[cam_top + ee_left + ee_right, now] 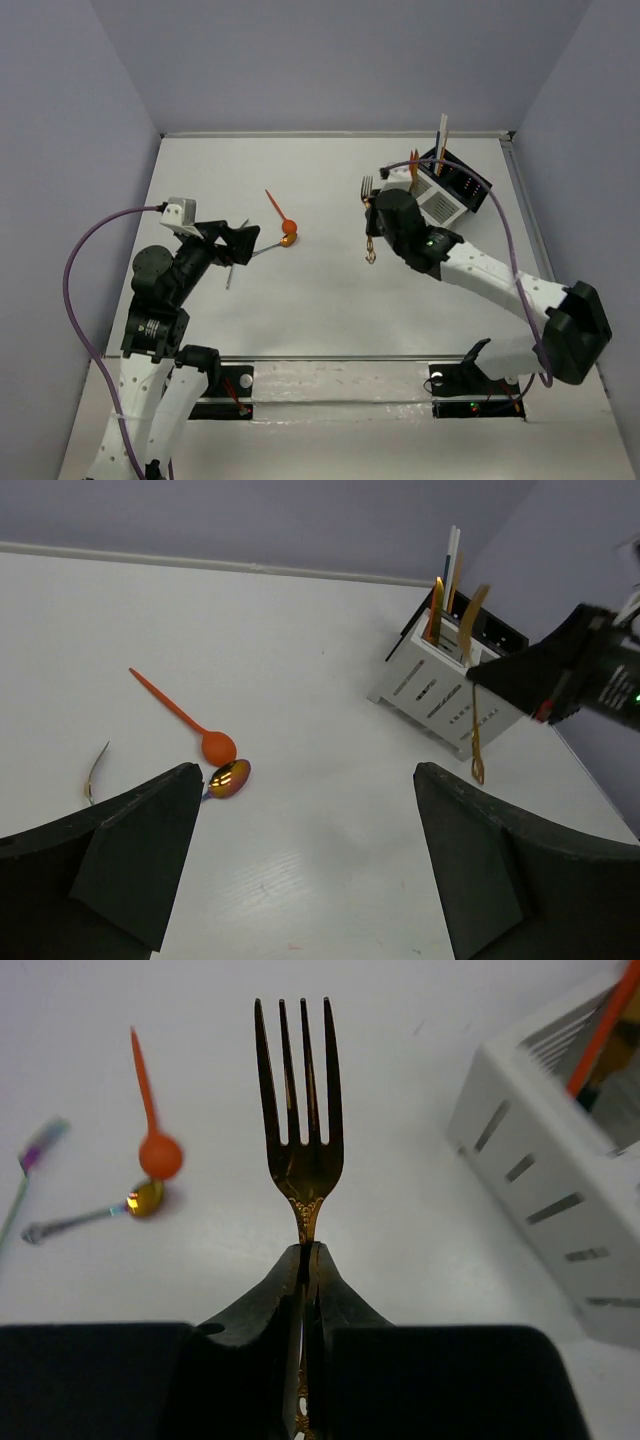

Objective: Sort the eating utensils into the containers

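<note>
My right gripper point(372, 213) point(310, 1250) is shut on the neck of a gold-brown fork point(300, 1120), held upright above the table, just left of the white slatted caddy point(437, 200) point(540, 1175). The caddy is joined to the black perforated box point(466, 182), and several utensils stand in them. The held fork also shows in the left wrist view point(474, 695). An orange round-bowled spoon point(282, 216) point(200, 735) lies mid-table, its bowl next to a shiny gold spoon point(286, 241) point(230, 778). My left gripper point(246, 243) point(305, 805) is open and empty, near those spoons.
A thin metallic utensil point(95, 773) point(35, 1150) lies on the table left of the spoons, close to my left gripper. Purple walls enclose the white table point(330, 300) on three sides. The caddy stands near the far right corner.
</note>
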`<move>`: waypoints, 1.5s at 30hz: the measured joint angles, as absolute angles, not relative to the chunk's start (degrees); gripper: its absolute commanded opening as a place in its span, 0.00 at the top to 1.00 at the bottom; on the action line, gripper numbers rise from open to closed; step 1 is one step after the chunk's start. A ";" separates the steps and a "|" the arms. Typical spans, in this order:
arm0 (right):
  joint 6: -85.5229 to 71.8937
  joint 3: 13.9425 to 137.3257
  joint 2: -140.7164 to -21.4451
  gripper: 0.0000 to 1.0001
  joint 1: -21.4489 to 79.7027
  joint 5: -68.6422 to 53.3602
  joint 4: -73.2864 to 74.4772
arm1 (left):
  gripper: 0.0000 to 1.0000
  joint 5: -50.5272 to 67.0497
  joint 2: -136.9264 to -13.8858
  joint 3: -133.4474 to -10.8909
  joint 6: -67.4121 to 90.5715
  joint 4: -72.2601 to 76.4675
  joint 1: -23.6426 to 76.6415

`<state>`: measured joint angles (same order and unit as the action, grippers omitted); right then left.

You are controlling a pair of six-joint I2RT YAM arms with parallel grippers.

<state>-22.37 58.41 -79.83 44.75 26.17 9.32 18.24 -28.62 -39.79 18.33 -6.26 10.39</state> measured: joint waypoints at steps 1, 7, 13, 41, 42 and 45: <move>-21.74 58.15 -77.17 0.93 43.07 27.31 6.87 | 0.01 18.24 -28.56 -39.79 18.33 -6.26 10.39; -16.71 56.10 -68.93 0.93 29.82 34.13 -8.14 | 0.01 18.17 -28.23 -39.79 18.31 -6.31 11.00; -11.38 55.40 -74.48 0.93 18.15 36.03 -17.61 | 0.01 17.93 -28.14 -39.79 18.31 -6.46 12.10; -8.80 43.94 -80.07 0.75 13.98 24.86 -30.92 | 0.01 17.72 -28.12 -39.79 18.28 -6.74 12.75; -8.47 43.97 -80.20 0.67 14.46 24.86 -30.92 | 0.01 17.72 -28.12 -39.79 18.28 -6.74 12.75; -7.31 44.01 -80.77 0.40 16.27 25.04 -30.61 | 0.01 17.67 -28.12 -39.79 18.28 -6.74 12.75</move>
<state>-7.31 44.01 -80.77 16.27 25.04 -30.61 17.67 -28.12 -39.79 18.28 -6.74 12.75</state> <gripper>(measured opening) 0.376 0.989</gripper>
